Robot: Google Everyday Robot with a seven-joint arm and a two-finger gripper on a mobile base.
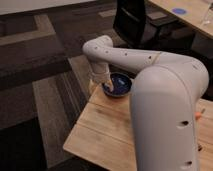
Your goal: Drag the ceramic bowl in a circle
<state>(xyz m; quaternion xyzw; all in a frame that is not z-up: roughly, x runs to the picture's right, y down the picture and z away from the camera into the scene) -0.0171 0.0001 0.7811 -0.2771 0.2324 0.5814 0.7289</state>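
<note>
The ceramic bowl (120,85), shallow and round with a glossy deep-blue inside and a dark rim, sits on the wooden table (107,127) near its far left corner. My gripper (108,87) hangs from the white arm (135,57) and reaches down at the bowl's left rim, hovering well above it. The arm's big white link sits just right of the bowl and hides much of the table.
A black office chair (137,22) stands behind the table on dark patterned carpet. A long wooden desk (187,12) with a blue disc runs along the top right. The table's left edge lies close to the bowl.
</note>
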